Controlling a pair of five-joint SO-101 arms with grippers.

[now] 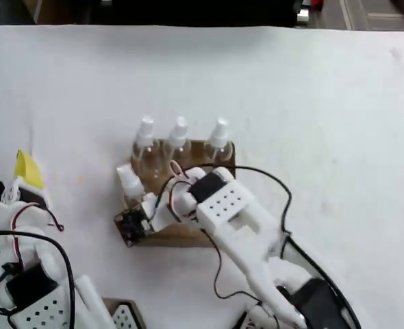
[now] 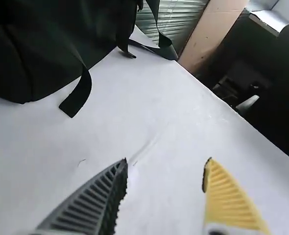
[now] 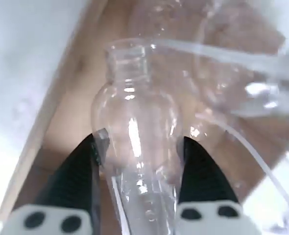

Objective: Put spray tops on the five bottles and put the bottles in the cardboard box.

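White cloth (image 1: pixel 311 89) covers the desk. At its near left corner sits the left gripper (image 2: pixel 164 196), hanging just above the bare cloth. Its grey and yellow fingers (image 2: pixel 228 196) are spread wide with nothing between them. A black bag (image 2: pixel 32 44) lies on the desk beyond it (straps trailing over the cloth).

Near the middle of the desk, a little toward the near edge, stands the cardboard box (image 1: pixel 178 237). Along the box's far wall three bottles (image 1: pixel 179 140) stand upright in a row, each capped with a white spray top. A fourth spray top (image 1: pixel 129 179) shows by the box's left wall, nearer than the row; the bottle under it is hard to make out.

The right arm (image 1: pixel 236 212) comes in from the near right corner of the desk and bends over the box, covering much of its inside. The right gripper (image 3: pixel 139 144) is down within the box. Its black fingers (image 3: pixel 81 171) are closed against either side of a clear bottle (image 3: pixel 134 103), gripping it around the body. That bottle's threaded neck is open and points away from the gripper, over the brown floor of the box. Just beside it lie the clear bodies and thin dip tubes of other bottles (too blurred to count).
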